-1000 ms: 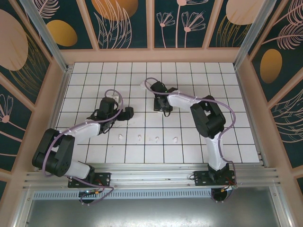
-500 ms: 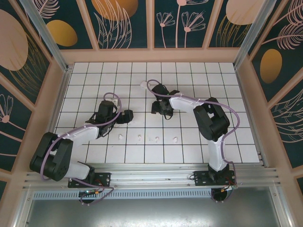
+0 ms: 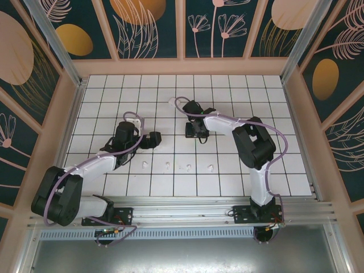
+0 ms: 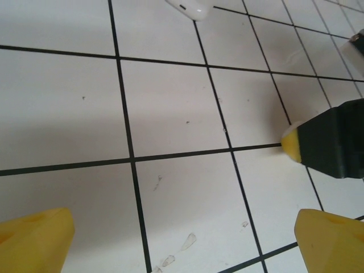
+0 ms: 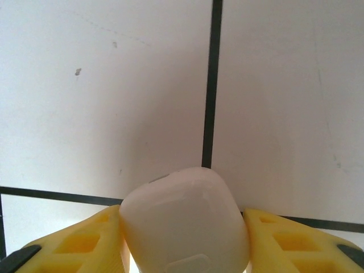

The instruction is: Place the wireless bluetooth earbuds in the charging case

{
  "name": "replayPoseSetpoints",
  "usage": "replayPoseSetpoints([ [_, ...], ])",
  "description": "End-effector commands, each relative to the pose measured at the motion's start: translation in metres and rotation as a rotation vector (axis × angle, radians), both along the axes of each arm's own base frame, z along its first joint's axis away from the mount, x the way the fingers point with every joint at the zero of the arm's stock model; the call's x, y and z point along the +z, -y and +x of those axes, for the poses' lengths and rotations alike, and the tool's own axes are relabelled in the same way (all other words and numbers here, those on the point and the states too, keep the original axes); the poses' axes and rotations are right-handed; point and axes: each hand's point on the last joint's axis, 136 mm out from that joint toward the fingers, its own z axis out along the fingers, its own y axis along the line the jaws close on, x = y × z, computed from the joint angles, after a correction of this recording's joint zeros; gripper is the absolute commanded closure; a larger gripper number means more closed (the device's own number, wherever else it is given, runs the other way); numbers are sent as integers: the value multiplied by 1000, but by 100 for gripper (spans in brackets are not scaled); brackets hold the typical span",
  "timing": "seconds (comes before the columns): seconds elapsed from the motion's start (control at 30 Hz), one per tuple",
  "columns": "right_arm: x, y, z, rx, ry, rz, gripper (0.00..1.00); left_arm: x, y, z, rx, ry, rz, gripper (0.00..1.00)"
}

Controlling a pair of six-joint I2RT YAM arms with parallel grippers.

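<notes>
The bench point(image 3: 239, 91) carries two arms, two white cases and four earbuds. Compared with one second earlier, the left arm point(image 3: 85, 165) has swung its elbow lower and further toward the left wall, while its jaws remain over the same tiles left of centre. The right arm point(image 3: 250, 145) has shifted only slightly, bringing its wrist a little nearer the front rows. The left jaws stand spread wide above bare tile and grip nothing; one yellow fingertip point(image 4: 34, 242) sits at each lower corner of the left wrist view. The right jaws pinch the charging case point(image 5: 185, 222): its rounded white body sits between the two yellow fingers point(image 5: 85, 244), touching both, over a tile joint. The second case point(image 4: 190, 7) lies on the bench well apart from the left jaws, at the top edge of the left wrist view. The four earbuds point(image 3: 144, 165) lie in a single row across the front tiles, each apart from its neighbour, nearer the arm bases than either set of jaws and outside both cases. Their positions are unchanged.
</notes>
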Motion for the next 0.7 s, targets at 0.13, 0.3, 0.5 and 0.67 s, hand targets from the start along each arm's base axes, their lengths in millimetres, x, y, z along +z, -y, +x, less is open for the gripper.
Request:
replayPoseSetpoints([
  [0.13,80,-15,-3,295,230,78,63,79,43,7,-214,69,-137,4],
  [0.3,153,-29,-11,476,443,159,64,129,77,2,-384,61,-305,10],
  [0.5,212,-36,-37,648,674,231,64,174,98,-3,-491,39,-467,29],
  [0.67,231,-35,-55,743,786,254,66,195,107,-12,-533,58,-484,33],
])
